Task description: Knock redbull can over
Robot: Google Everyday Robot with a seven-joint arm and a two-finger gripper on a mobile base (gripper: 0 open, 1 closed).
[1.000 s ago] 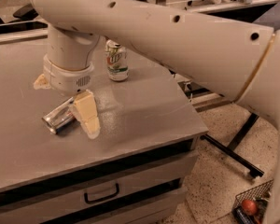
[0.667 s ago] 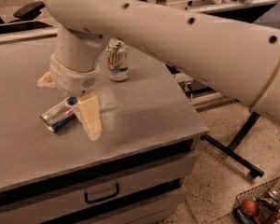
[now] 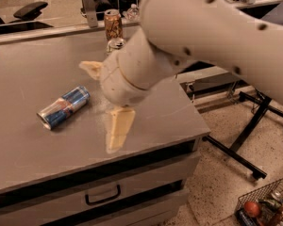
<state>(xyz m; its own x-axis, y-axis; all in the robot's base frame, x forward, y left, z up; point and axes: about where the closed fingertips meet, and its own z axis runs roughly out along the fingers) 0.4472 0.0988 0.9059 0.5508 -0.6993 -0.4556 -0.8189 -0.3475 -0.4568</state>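
The redbull can (image 3: 63, 107), slim, silver and blue with a red mark, lies on its side on the grey table (image 3: 28, 69), left of centre, its silver end pointing front-left. My gripper (image 3: 104, 102) hangs over the table just right of the can, apart from it. One cream finger (image 3: 117, 128) points down toward the table's front; the other fingertip (image 3: 90, 68) sticks out to the left behind the can. The fingers are spread wide and hold nothing.
An orange-brown patterned can (image 3: 113, 24) stands at the table's back edge. The top of a white can (image 3: 116, 44) shows just in front of it, mostly hidden by my arm. A wire basket (image 3: 264, 206) with items sits on the floor at the lower right.
My arm has risen and moved right, away from the can. The can lies on its side throughout, now fully uncovered.
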